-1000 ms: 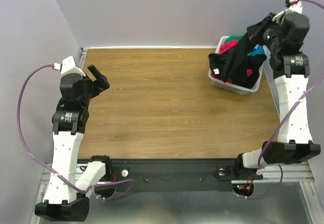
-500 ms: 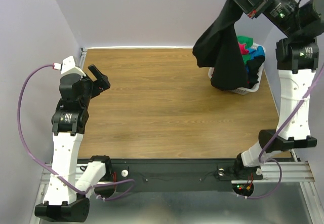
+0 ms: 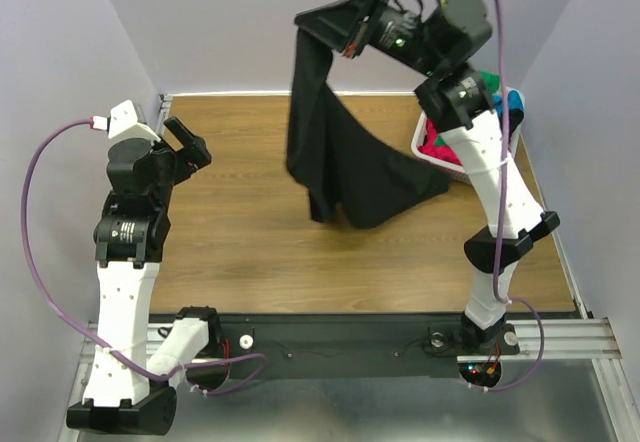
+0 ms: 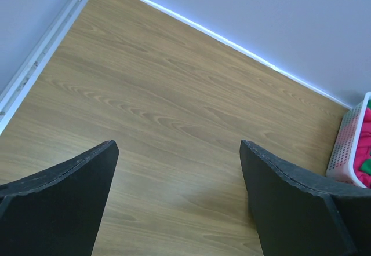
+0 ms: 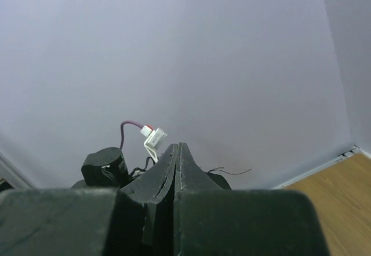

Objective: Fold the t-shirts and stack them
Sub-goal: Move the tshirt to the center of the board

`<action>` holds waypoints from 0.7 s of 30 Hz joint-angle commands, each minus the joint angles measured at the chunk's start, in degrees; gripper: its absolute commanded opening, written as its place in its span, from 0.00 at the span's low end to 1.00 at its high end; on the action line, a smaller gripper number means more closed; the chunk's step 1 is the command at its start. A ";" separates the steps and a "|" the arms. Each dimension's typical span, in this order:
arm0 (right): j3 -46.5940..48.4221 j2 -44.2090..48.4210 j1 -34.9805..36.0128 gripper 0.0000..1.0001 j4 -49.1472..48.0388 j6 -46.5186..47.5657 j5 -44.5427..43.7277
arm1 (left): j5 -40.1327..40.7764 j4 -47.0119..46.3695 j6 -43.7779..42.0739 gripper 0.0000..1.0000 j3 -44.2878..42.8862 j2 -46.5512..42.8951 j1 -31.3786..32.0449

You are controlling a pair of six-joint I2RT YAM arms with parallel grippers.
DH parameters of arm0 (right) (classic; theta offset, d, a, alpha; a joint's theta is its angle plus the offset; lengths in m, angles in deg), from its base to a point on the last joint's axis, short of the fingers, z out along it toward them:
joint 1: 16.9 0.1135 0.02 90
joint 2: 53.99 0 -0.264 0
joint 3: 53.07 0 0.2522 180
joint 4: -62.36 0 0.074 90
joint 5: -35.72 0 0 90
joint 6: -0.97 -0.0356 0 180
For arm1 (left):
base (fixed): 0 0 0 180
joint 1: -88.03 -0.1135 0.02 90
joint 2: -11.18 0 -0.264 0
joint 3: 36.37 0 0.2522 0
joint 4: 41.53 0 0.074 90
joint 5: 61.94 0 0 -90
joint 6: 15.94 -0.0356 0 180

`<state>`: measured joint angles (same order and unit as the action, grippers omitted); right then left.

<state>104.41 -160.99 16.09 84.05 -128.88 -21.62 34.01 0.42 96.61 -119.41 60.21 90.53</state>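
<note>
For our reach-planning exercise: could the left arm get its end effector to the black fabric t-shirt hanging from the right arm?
Probably yes. Only bare wooden table lies between the open left end effector and the black fabric t-shirt, whose lower edge hangs down near the table; nothing blocks the way.

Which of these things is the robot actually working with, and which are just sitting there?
In the job: black t-shirt, hanging from the shut right gripper; coloured t-shirts awaiting their turn.
Just there: white basket, wooden table, open left gripper.
</note>
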 commanded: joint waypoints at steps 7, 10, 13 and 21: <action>-6.22 4.06 4.98 0.00 -5.90 7.41 -13.66 | 5.99 2.05 1.36 0.99 -3.32 0.62 -0.04; -26.06 14.60 5.06 0.00 -5.99 13.39 -23.23 | 6.70 2.31 1.97 0.99 -2.36 0.36 -0.04; -46.90 27.16 4.80 0.00 -5.64 16.13 -34.13 | 7.23 2.84 2.59 0.99 -0.87 0.18 -0.04; -83.23 48.38 4.27 0.00 7.88 9.29 -59.19 | 5.74 5.74 4.88 0.99 5.46 -0.34 -0.04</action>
<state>26.60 -115.03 20.83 87.46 -116.34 -65.68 40.09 4.44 100.06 -116.50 60.45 90.53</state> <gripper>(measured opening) 0.012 0.986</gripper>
